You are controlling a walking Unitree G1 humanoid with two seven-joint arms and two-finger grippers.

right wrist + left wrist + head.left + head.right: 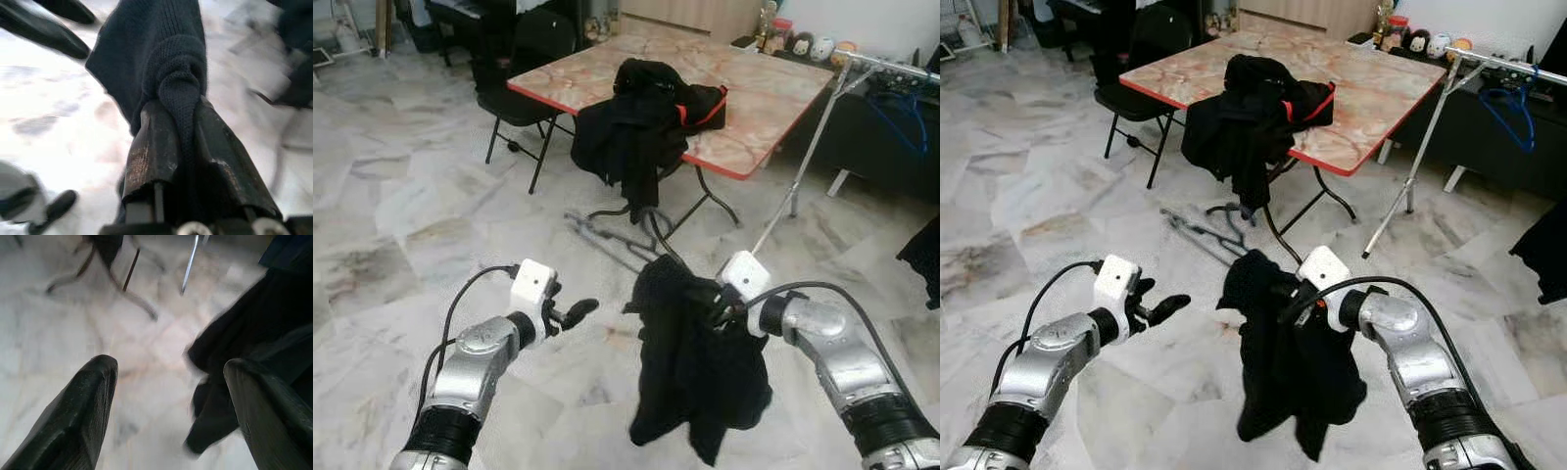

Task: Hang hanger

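Count on inspection: two grippers, left [576,312] and right [713,305]; one folding table [773,93]; one black chair [524,69]; one metal rack [822,117]; three dark garments, one held [695,377], one on the table [641,122], one at the right edge; possibly one blue hanger [1518,108] (view indistinct).

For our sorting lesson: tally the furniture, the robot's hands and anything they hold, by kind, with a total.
Table: 1
Chair: 1
Rack: 1
Hands: 2, left hand, right hand
Garment, held by the right hand: 1
Total: 6
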